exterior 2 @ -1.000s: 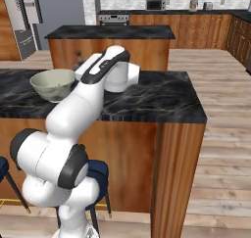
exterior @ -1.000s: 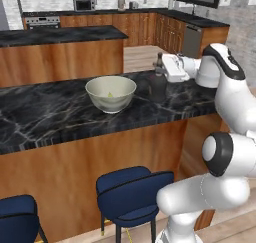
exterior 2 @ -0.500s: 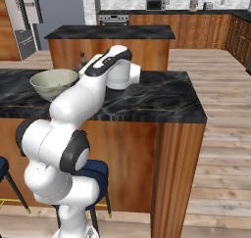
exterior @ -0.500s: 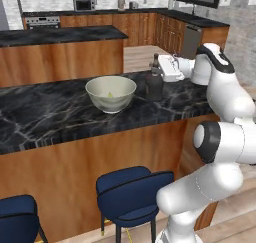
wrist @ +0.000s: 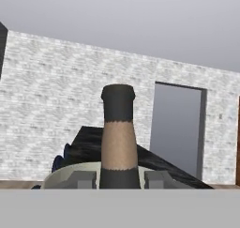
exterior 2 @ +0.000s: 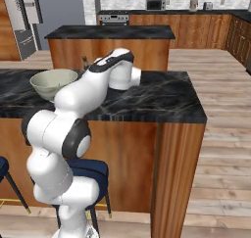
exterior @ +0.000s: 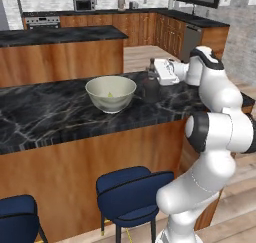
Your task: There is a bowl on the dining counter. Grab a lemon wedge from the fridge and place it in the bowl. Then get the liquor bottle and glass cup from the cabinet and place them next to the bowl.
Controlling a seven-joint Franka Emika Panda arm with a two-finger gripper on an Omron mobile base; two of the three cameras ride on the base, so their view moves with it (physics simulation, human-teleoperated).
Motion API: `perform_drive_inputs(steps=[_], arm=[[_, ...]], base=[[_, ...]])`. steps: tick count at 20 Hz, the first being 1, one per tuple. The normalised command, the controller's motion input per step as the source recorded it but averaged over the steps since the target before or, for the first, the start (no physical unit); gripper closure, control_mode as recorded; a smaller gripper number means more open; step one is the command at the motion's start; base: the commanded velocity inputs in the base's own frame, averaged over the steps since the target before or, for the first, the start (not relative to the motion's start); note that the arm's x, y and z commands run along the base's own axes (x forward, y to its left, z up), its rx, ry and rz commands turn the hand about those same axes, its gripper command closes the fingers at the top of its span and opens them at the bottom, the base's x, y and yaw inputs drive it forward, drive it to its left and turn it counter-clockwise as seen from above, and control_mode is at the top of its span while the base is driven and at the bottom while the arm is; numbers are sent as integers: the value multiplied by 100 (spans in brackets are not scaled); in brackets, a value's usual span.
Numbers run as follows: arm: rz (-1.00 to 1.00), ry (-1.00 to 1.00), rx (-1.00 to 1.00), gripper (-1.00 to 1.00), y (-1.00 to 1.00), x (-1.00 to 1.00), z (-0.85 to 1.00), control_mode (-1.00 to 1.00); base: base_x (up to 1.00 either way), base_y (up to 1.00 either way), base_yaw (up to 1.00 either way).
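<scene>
Black marble tops the bench (exterior: 60,112) that runs across the middle of the left base view, with wood panelling below and blue stools in the lower part of the frame.

Bowl (exterior: 110,93): upright, centre of the left base view, a small yellow lemon wedge (exterior: 110,94) lying inside it.

Liquor bottle (exterior: 151,85): held upright above the bench just to the right of the bowl, close but apparently not touching it. In the hand view its tan neck and dark cap (wrist: 118,100) rise centrally, with the bowl's rim behind.

Hand (exterior: 156,75): right of centre in the left base view, level with the bottle neck. The two finger tips (wrist: 84,179) sit either side of the bottle's shoulder in the hand view, so the hand appears closed on the bottle.

Assessment: the bottle stage looks near completion; the glass cup remains to be fetched.

Recommendation: confirm that the base is flat on the marble before letting go. Part the fingers evenly, so that neither one drags the neck sideways. Retreat straight back along the hand's own axis, away from the bowl. A sideways withdrawal risks tipping the tall bottle against the bowl rim.
</scene>
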Motion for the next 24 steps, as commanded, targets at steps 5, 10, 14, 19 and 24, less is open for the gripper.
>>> perform_drive_inputs(steps=[5,10,14,19,24], arm=[[2,-4,0,100,7,25,-24,-100],[2,-2,0,100,2,29,-23,-100],[2,-2,-2,100,0,35,-24,-100],[3,-7,-8,100,0,25,-34,-100],[5,-6,-4,100,8,10,-32,-100]], base=[[0,0,0],[0,0,0],[0,0,0],[0,0,0],[0,0,0]])
